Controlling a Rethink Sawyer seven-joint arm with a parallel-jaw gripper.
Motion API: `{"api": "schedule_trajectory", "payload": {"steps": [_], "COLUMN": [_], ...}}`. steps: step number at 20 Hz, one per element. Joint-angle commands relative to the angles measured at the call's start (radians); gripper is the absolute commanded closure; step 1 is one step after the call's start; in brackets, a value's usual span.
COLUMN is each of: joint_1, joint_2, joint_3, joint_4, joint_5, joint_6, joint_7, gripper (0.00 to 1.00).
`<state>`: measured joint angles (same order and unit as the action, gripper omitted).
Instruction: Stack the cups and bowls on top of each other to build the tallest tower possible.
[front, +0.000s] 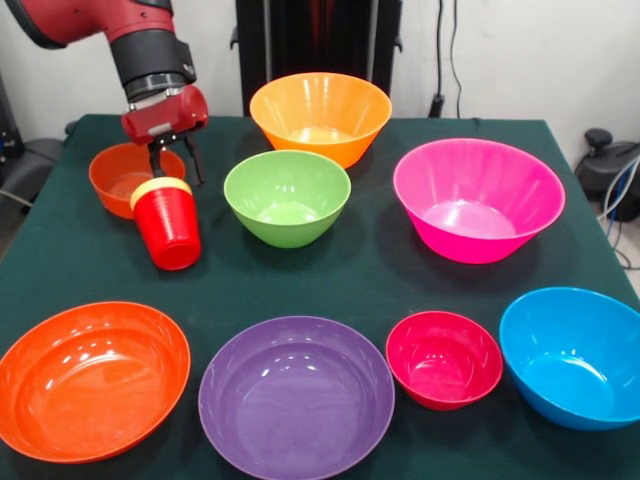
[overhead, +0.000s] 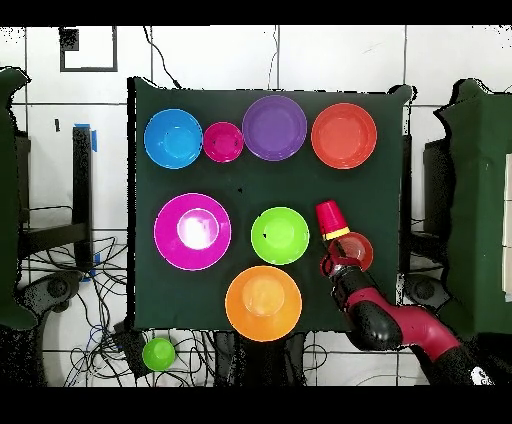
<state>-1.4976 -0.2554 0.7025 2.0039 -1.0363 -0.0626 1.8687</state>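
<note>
My gripper (front: 172, 172) is open at the rim of the yellow cup (front: 160, 187), which is nested in the red cup (front: 168, 235). The pair rests tilted, just in front of a small orange bowl (front: 122, 175). In the overhead view the red cup (overhead: 328, 215) points away from the gripper (overhead: 338, 250). The other bowls stand apart on the cloth: large orange (front: 320, 115), green (front: 287, 195), magenta (front: 478, 200), orange-red (front: 92, 375), purple (front: 295, 395), crimson (front: 444, 358) and blue (front: 572, 355). No tower is in view.
The table (front: 370, 270) has a dark green cloth, with open space between the bowl rows. Off the table by the robot's side lies a green round thing (overhead: 158, 353) among cables. Black stands flank the table (overhead: 480, 200).
</note>
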Motion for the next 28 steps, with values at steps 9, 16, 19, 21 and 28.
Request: {"api": "schedule_trajectory", "payload": {"steps": [9, 16, 19, 21, 28], "joint_1": [0.137, 0.135, 0.132, 0.131, 0.157], "joint_2": [-0.118, -0.159, -0.155, -0.154, -0.149], "joint_3": [-0.045, -0.006, 0.000, 0.001, -0.023], "joint_4": [-0.097, -0.099, -0.105, -0.103, -0.102], "joint_5": [0.030, 0.026, 0.017, 0.022, 0.040], "joint_6": [-0.096, -0.051, -0.050, -0.065, -0.117], "joint_7": [0.096, 0.074, 0.073, 0.085, 0.112], "gripper": [0.00, 0.00, 0.00, 0.00, 0.00]}}
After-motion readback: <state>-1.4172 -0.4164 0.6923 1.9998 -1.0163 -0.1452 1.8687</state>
